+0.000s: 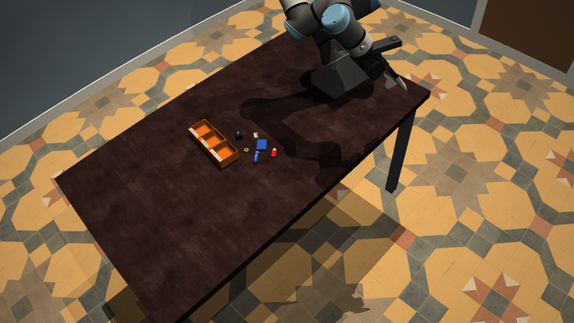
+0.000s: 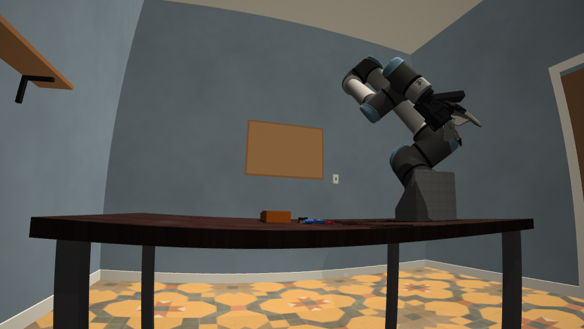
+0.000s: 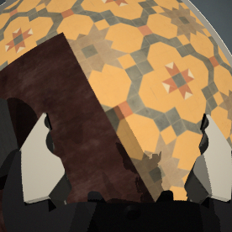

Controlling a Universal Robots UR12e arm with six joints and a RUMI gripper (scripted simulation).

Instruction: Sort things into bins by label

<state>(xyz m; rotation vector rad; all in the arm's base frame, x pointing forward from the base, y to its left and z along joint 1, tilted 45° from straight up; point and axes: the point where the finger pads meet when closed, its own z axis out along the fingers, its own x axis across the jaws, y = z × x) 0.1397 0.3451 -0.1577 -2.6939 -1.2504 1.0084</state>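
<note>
Three orange bins [image 1: 213, 142] stand in a row mid-table, each with a white label; they also show in the exterior view [image 2: 275, 216]. Beside them lie a black block [image 1: 238, 133], a small white piece [image 1: 255, 134], a blue square block [image 1: 261, 144], a yellow nut [image 1: 246, 149], a blue stick [image 1: 255, 157] and a red stick [image 1: 273, 152]. My gripper [image 1: 395, 78] is open and empty, high above the table's far right corner, far from the objects. It also shows in the exterior view [image 2: 463, 122] and the wrist view [image 3: 123, 157], which looks over the table edge and floor.
The arm's grey base [image 1: 339, 78] stands on the table at the far right. The table edge runs just below the gripper, with patterned floor beyond. A corkboard [image 2: 283, 149] hangs on the back wall.
</note>
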